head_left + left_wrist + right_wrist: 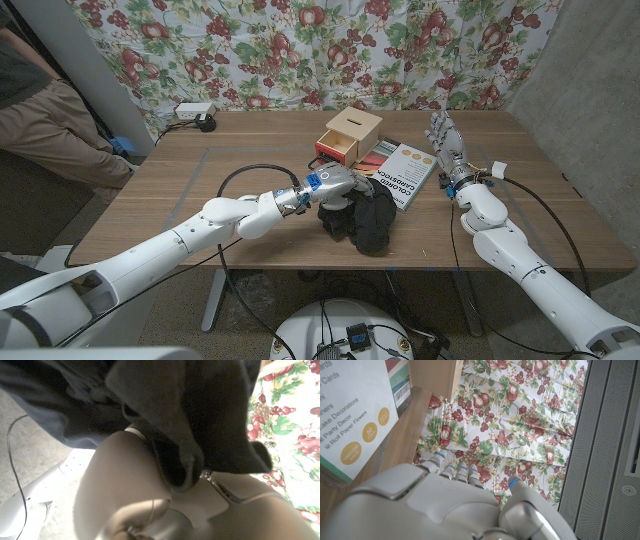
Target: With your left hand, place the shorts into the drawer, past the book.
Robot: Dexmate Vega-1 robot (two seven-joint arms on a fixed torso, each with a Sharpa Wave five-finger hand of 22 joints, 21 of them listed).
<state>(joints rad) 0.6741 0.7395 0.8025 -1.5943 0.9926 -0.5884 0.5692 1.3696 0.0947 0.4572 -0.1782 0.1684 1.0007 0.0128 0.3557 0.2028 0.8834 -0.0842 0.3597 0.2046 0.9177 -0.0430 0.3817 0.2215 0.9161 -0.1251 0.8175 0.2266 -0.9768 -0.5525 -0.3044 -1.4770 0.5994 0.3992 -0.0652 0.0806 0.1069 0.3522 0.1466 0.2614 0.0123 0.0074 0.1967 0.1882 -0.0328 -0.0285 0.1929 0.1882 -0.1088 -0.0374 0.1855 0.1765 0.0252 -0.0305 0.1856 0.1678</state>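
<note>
Left hand grips the black shorts, which hang bunched over the table just before the book. Its fingertips are hidden by cloth. Drawer interior visible. Right hand stands open, holding nothing.

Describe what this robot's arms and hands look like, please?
Both arms are smooth, glossy white shells in rounded segments. The left arm has a black cable looping along it to a wrist with a blue mark, ahead of a silver-grey left hand. The right arm also carries a black cable. The right hand is metallic grey, with small blue marks near its fingertips.
</note>
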